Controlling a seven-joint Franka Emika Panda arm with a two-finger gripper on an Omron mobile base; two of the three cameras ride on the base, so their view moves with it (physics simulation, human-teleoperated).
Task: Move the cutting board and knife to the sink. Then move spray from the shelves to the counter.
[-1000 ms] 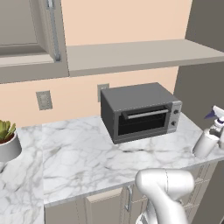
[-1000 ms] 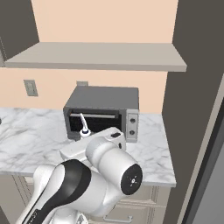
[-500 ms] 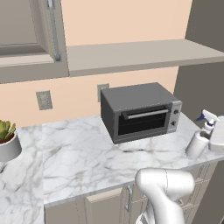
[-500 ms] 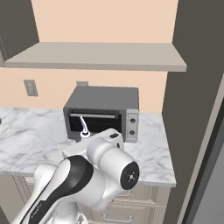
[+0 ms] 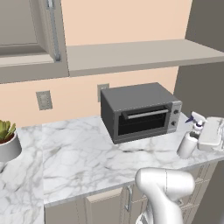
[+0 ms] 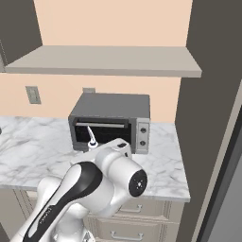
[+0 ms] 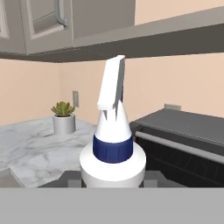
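The white spray (image 7: 113, 144), with its blue collar and white trigger nozzle, stands upright between my gripper's (image 7: 113, 178) fingertips, which are shut on its body. In the left base view the spray (image 5: 190, 141) hangs just over the right end of the counter (image 5: 78, 153), in front of the toaster oven's right corner, with the gripper (image 5: 199, 140) reaching in from the right. Its nozzle (image 6: 91, 141) peeks out behind my arm in the right base view. The grey shelves (image 5: 140, 54) run above, bare. The cutting board, knife and sink are out of view.
A grey toaster oven (image 5: 140, 111) sits at the back of the counter, just left of and behind the spray. A potted plant (image 5: 6, 140) stands at the far left. A dark tall panel (image 6: 212, 118) closes off the right side. Wall cabinets (image 5: 26, 35) hang upper left.
The gripper has carried the spray leftward and a little lower, from the counter's right edge toward the toaster oven's front corner.
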